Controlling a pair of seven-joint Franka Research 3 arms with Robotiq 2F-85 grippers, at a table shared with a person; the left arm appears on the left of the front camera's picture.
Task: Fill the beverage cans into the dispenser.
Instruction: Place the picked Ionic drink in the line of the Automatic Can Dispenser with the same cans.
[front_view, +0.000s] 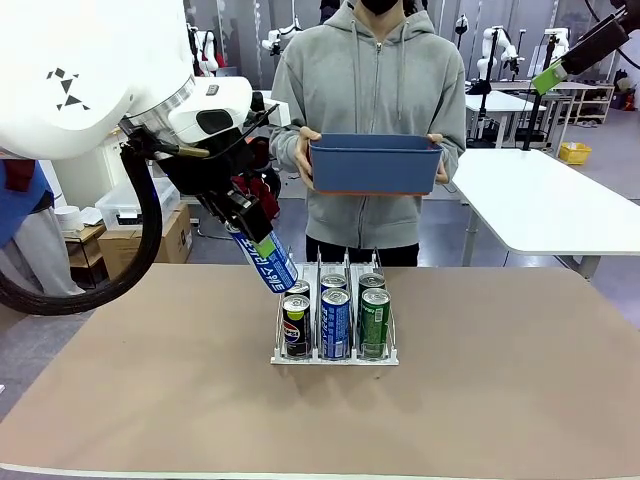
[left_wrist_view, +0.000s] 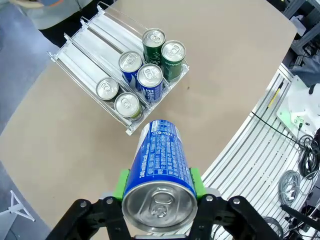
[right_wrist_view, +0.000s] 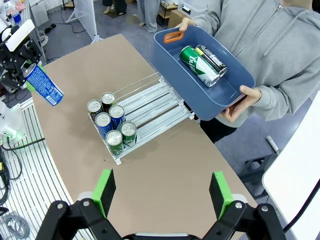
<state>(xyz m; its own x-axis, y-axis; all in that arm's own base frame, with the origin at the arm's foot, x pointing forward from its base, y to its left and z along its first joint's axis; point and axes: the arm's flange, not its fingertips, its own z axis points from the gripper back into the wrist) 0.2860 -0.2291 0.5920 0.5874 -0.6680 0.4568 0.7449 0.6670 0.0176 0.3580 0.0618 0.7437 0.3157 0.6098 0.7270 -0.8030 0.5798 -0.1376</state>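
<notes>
Just left of the dispenser (front_view: 335, 358), a tilted blue can (front_view: 272, 265) is gripped above the table by the left gripper (front_view: 258, 245), its pads visible on both sides of the can in the wrist view. Six cans (front_view: 335, 322) are racked upright, the rear three half obscured. The right gripper (right_wrist_view: 162, 192) is spread wide, holding nothing.

Blue can (front_view: 270, 265) tilted; six cans (front_view: 335, 322) in dispenser (front_view: 335, 359)
</notes>
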